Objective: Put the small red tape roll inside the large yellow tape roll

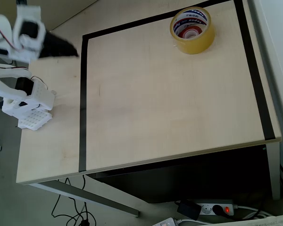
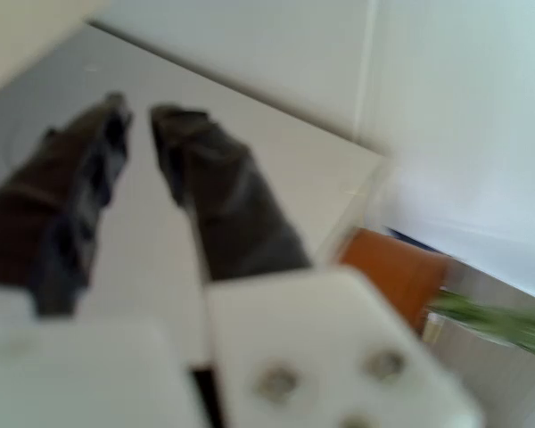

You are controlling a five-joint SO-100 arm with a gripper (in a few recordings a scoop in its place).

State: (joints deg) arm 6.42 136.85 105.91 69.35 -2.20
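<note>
At ten o'clock overhead, our gripper (image 1: pixel 71 51) hangs empty, fingers slightly parted; yellow roll (image 1: pixel 192 29) at one o'clock apparently already holds red, so re-reaching risks knocking it.

Large yellow tape roll (image 1: pixel 192 29): translucent yellow, its white core printed in red and blue. Table (image 1: pixel 170 108): pale wood bordered by black tape lines (image 1: pixel 83 103). Gripper (image 2: pixel 138 116): dark fingers on a white body.

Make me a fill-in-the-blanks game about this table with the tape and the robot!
1. The large yellow tape roll sits near the table's top ____ corner in the overhead view.
2. The small red tape roll lies ____ the yellow one.
3. The gripper holds ____.
4. The line marked on the table is ____.

Missing words: right; inside; nothing; black
</note>
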